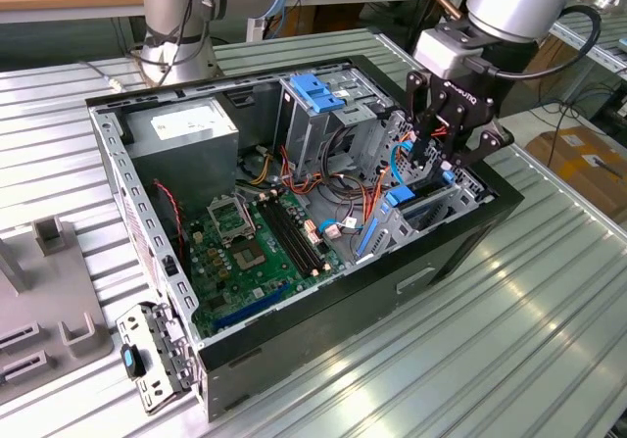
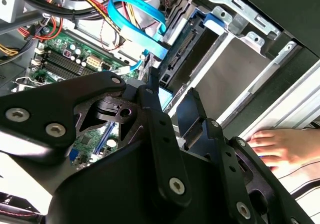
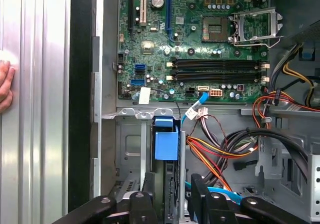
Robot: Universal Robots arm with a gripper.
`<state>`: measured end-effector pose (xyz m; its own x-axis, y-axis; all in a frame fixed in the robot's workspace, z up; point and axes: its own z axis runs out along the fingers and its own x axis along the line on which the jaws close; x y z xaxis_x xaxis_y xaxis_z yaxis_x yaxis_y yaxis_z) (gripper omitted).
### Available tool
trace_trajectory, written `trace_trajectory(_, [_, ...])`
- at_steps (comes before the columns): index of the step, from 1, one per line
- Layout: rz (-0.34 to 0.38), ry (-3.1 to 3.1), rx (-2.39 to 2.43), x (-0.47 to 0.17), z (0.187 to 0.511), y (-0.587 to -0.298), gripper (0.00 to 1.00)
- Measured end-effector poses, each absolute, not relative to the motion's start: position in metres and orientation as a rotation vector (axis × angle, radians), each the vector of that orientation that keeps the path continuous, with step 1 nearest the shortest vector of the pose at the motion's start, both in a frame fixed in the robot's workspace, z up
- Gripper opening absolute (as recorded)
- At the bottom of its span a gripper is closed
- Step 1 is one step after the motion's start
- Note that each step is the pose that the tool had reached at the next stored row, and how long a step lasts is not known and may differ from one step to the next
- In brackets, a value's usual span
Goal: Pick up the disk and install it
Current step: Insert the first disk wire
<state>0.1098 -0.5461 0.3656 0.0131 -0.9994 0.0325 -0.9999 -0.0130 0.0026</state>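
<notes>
Straddled the disk [image 3: 170, 171], seated edge-on in the drive bay [image 3: 130, 149] beside the motherboard [image 3: 200, 58], with fingers of the gripper [image 1: 446, 162] apart, seemingly clear of both faces; judged best held square to the bay, off the blue cable [image 3: 196, 106]

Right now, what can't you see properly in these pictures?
The disk: partly behind the gripper in the second wrist view.
A hand: cut off by the first wrist view's edge.
Whether the gripper grips the disk: contact hidden in both wrist views.
</notes>
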Motion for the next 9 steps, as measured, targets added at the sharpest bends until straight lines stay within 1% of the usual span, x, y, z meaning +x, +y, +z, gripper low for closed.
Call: trace_trajectory(9, [0.033, -2.19, 2.218, 0.11, 0.366, -0.534, 0.42])
